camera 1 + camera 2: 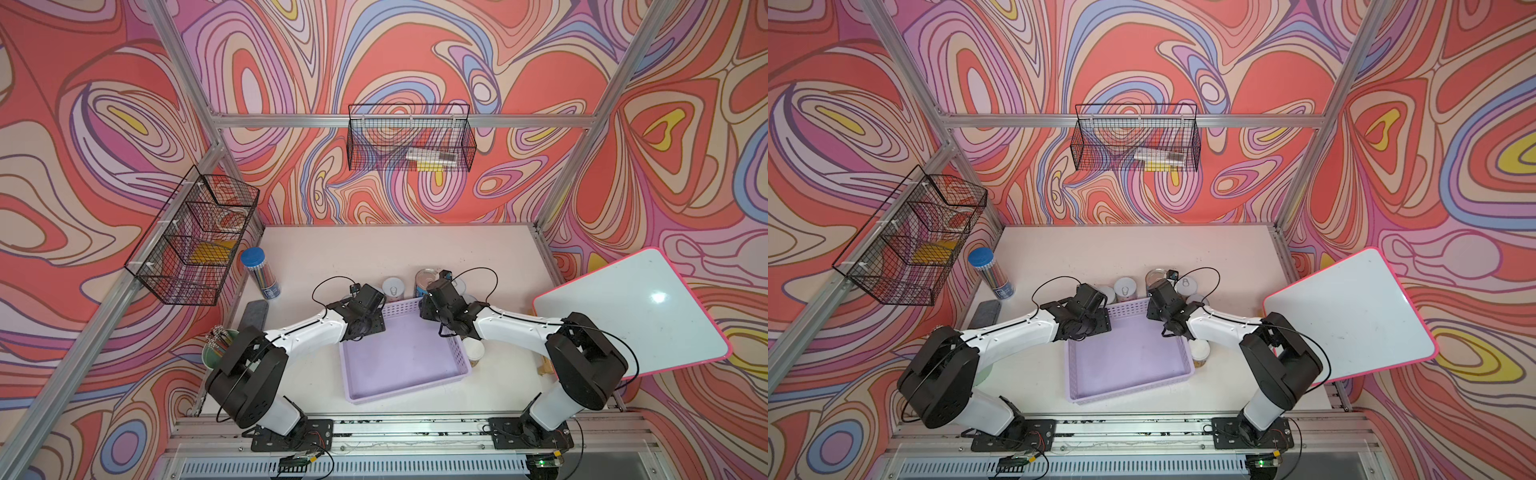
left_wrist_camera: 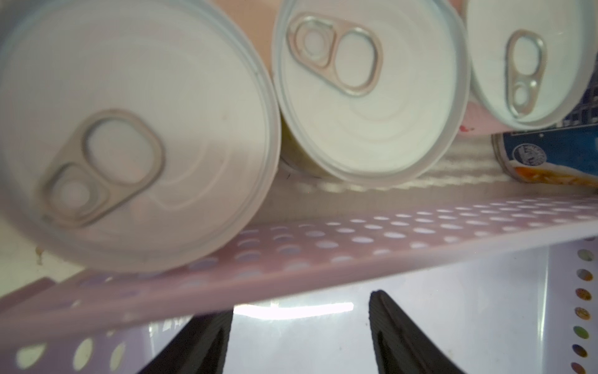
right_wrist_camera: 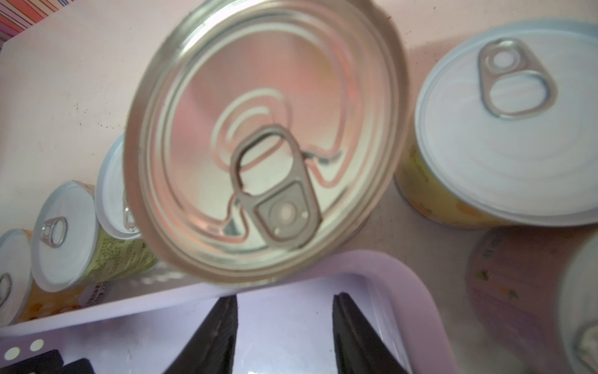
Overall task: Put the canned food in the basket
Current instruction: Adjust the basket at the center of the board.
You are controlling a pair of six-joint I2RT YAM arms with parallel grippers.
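Two grippers over far edge of basket [image 1: 399, 361]: left gripper [image 2: 301, 301] toward far-left corner, right gripper [image 3: 284, 295] toward far-right corner. Both have jaws apart with nothing between, bare basket floor beneath. Basket sits mid-table. Small cans [image 2: 365, 97] in row just beyond far wall, standing on table [image 1: 374, 249]. Big can [image 3: 265, 139] just beyond right gripper. One more can [image 1: 473, 353] just right of basket. Far half of table open. Whiteboard [image 1: 631, 311] overhangs right edge.
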